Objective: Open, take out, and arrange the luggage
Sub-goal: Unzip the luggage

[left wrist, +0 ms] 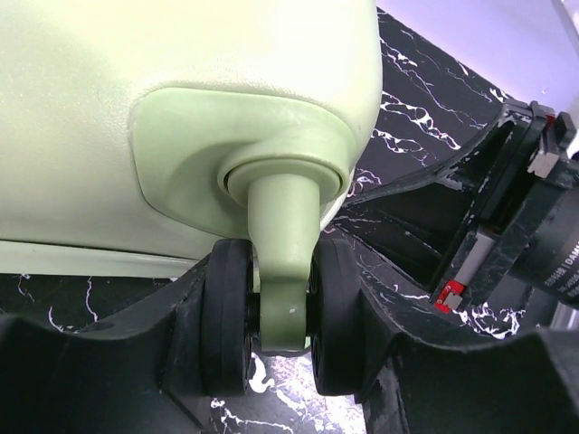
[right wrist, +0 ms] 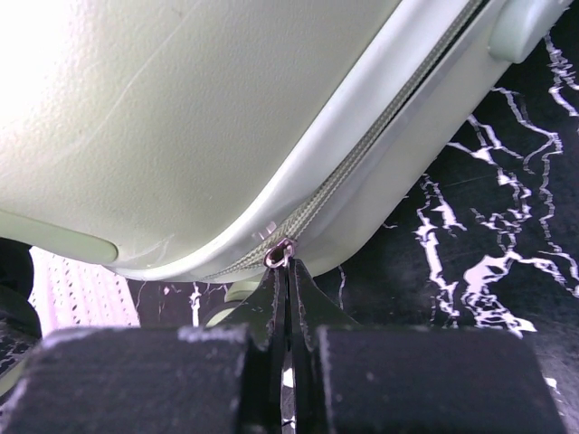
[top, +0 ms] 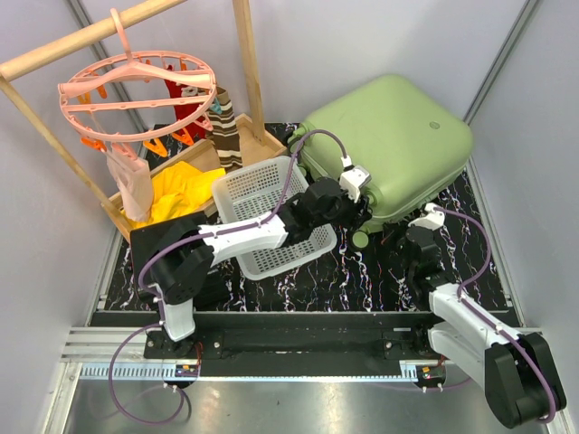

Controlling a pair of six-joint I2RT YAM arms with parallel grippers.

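The light-green luggage [top: 389, 136] lies closed on the black marbled mat, at the back right. My left gripper [top: 362, 220] reaches over the basket to the luggage's near corner. In the left wrist view this gripper [left wrist: 285, 336] is shut on the twin black caster wheels [left wrist: 226, 316], one finger [left wrist: 118, 362] pressed against each outer side. My right gripper [top: 407, 233] is at the luggage's near edge. In the right wrist view it [right wrist: 289, 271] is shut on the small metal zipper pull [right wrist: 279, 254] of the grey-green zipper [right wrist: 362, 158].
A white perforated basket [top: 262, 217] stands under my left arm. Behind it are a wooden tray with yellow cloth [top: 181, 194], a striped garment [top: 226, 127] and a pink ring hanger [top: 136, 90] on a wooden rack. My right arm [left wrist: 534, 217] shows in the left wrist view.
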